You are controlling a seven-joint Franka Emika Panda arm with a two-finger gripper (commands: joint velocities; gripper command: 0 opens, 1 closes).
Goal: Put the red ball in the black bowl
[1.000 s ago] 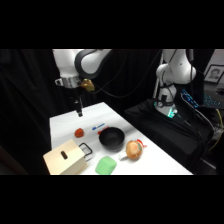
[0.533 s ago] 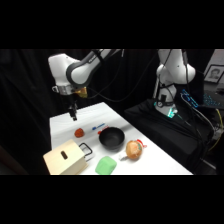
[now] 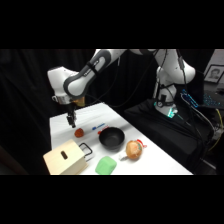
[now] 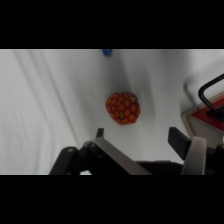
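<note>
Your jaws (image 4: 136, 137) hang spread wide, apparently just short of the small red-orange patterned ball (image 4: 123, 108) on the white table (image 4: 45, 100).

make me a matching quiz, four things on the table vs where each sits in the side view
Things:
1. ball
2. bowl
3. green pad
4. box

Places:
A. at the table's near left corner
B. just below the gripper, on bare table
C. mid-table, between the ball and the tan round object
D. at the near edge, in front of the bowl

Pairs: 1-B, 2-C, 3-D, 4-A
</note>
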